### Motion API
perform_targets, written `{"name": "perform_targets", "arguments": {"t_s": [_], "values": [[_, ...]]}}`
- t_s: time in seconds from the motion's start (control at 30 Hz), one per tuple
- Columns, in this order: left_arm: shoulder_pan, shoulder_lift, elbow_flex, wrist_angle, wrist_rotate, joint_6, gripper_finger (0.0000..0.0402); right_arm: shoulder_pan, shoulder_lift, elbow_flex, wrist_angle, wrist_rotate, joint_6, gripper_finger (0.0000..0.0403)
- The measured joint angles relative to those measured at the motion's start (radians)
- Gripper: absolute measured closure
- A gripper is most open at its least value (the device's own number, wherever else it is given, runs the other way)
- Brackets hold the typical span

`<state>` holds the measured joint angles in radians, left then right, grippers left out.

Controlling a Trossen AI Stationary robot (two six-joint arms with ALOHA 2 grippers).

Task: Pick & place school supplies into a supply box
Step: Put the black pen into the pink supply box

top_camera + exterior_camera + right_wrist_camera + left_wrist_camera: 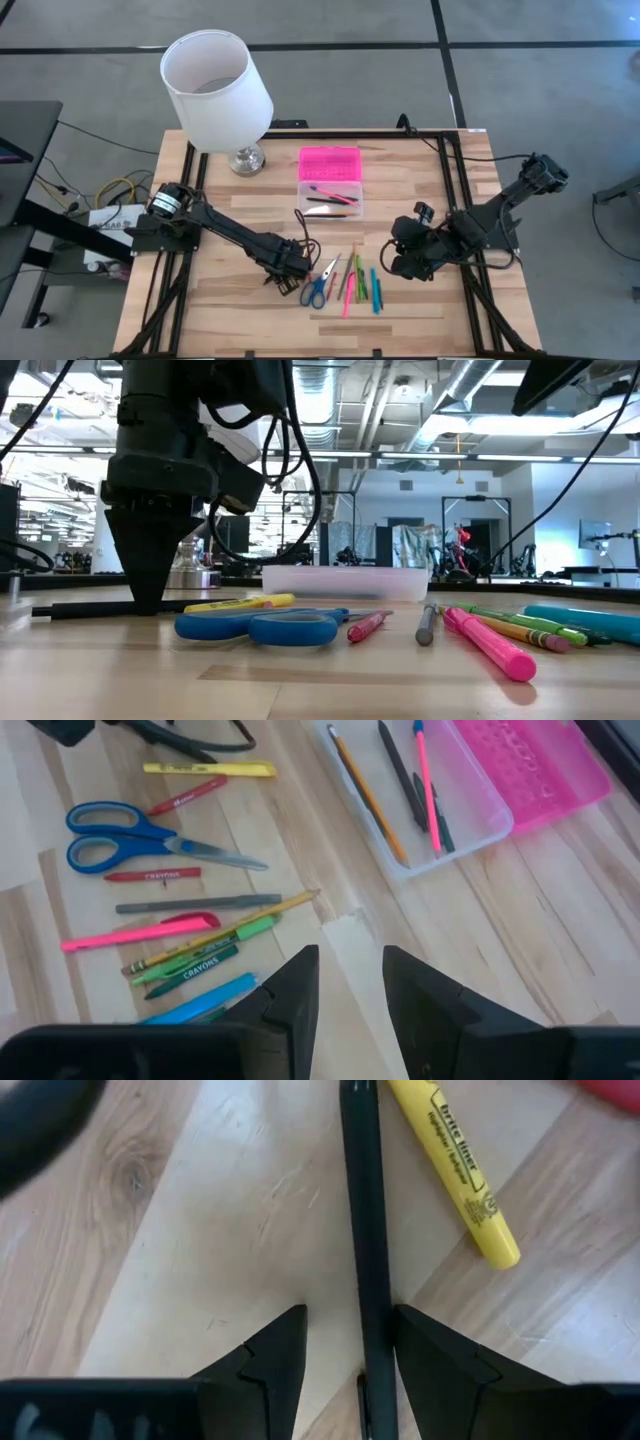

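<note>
Counter (230,320): a pale wooden top seen from above, with two dark robot arms reaching in from either side.
Lamp (216,88): a white shade on a silver base, standing at the far left corner of the counter, just beside the supply box.
Supply box (329,183): lies open in the middle of the counter, bright pink lid folded back toward the far edge, clear base nearer the loose supplies. A few pens and a pencil already lie in the base.
Left gripper (288,283): down at the counter, nearer the front edge than the supply box and left of the loose supplies. Its fingers are parted narrowly, with a black pen (366,1230) lying on the wood between them; I cannot tell if they press on it.
Right gripper (405,262): hovers right of the loose supplies, front-right of the supply box, fingers a little apart and holding nothing.
Scissors (316,289): blue handles, lying at the left end of the loose supplies.
Yellow highlighter (455,1170): flat on the wood just beside the black pen.
Pink marker (490,642): among the loose green, blue and brown pens right of the scissors.
</note>
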<state>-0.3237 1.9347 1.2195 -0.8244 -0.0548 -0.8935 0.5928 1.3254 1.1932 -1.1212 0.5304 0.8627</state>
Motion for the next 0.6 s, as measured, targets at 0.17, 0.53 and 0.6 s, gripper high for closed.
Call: {"name": "perform_targets", "arguments": {"t_s": [0.17,0.53,0.6], "values": [[-0.021,0.0,-0.024,0.013,-0.01,-0.037,0.0276,0.01,0.0,0.0,-0.005,0.009,0.005,0.0296],[-0.029,0.0,-0.026,0.016,0.0,-0.055,0.0379,0.009,0.0,0.0,-0.011,0.035,-0.003,0.0296],[-0.029,0.0,-0.026,0.015,-0.002,-0.057,0.0384,0.009,0.0,0.0,-0.011,0.04,-0.003,0.0296]]}}
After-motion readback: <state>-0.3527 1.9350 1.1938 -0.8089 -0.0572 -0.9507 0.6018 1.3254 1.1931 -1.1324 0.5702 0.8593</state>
